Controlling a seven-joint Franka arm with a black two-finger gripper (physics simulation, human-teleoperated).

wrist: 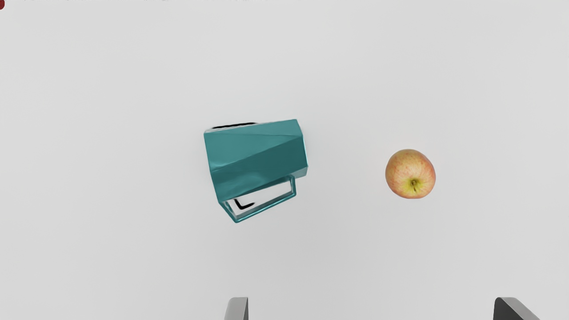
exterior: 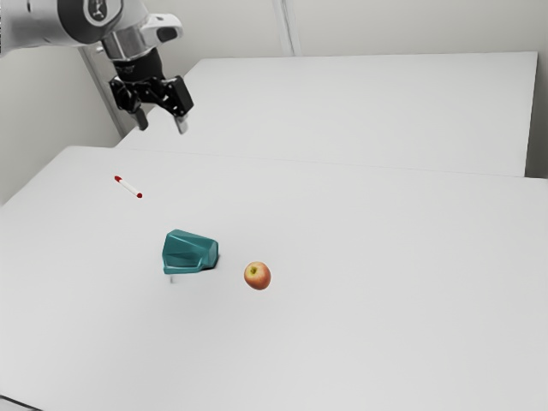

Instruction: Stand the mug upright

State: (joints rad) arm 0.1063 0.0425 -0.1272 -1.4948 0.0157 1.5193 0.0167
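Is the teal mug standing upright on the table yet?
No, the teal mug lies on its side on the table, its handle sticking out sideways.

On the pale surface [exterior: 385, 300], a faceted teal mug [wrist: 258, 155] lies on its side, its handle [wrist: 266, 210] jutting out sideways. A red-and-yellow apple [wrist: 410, 171] sits near the mug's narrower end, apart from it. A white marker with red ends [exterior: 128, 187] lies well apart from the mug, on the side away from the apple.
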